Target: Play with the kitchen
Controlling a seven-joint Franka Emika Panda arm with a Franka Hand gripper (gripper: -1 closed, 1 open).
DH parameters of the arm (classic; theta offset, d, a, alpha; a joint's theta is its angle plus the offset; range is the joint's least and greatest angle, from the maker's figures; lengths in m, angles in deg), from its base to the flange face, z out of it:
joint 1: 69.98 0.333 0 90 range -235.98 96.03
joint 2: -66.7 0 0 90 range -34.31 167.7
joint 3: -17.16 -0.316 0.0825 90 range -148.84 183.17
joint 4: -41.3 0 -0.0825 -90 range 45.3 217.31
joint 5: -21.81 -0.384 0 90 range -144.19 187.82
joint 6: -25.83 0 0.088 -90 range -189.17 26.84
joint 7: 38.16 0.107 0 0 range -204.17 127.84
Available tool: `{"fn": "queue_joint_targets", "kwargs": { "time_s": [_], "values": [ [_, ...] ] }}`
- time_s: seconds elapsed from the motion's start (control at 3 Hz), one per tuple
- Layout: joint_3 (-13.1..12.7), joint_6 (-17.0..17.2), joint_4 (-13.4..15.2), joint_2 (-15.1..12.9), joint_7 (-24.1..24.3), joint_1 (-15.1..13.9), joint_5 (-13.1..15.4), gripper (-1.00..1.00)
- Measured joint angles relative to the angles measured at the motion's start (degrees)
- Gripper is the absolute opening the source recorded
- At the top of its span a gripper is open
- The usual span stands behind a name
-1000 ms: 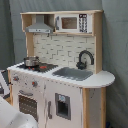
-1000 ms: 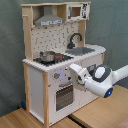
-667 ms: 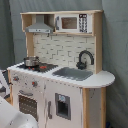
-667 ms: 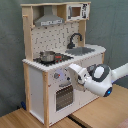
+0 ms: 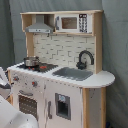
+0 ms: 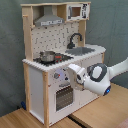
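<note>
Kitchen [image 6: 55, 65] seen in both exterior views, arm [image 6: 102, 76] by its front clear only in the second exterior view, pincer state unclear.

The kitchen [image 5: 60, 75] [image 6: 57, 65] stands upright in both exterior views, white with pale wood sides. It has a grey hood and a small microwave at the top, a tile-patterned back, a black faucet over the sink, a red-ringed hob holding a metal pot, and a closed oven door below
</note>
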Motion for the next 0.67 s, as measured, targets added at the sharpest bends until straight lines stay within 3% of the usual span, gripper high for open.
{"fn": "queue_joint_targets", "kwargs": {
  "time_s": [0.67],
  "values": [
    [-0.1, -0.2, 2.6, 0.1, 7.4, -0.8, 8.9, 1.00]
  ]
}}
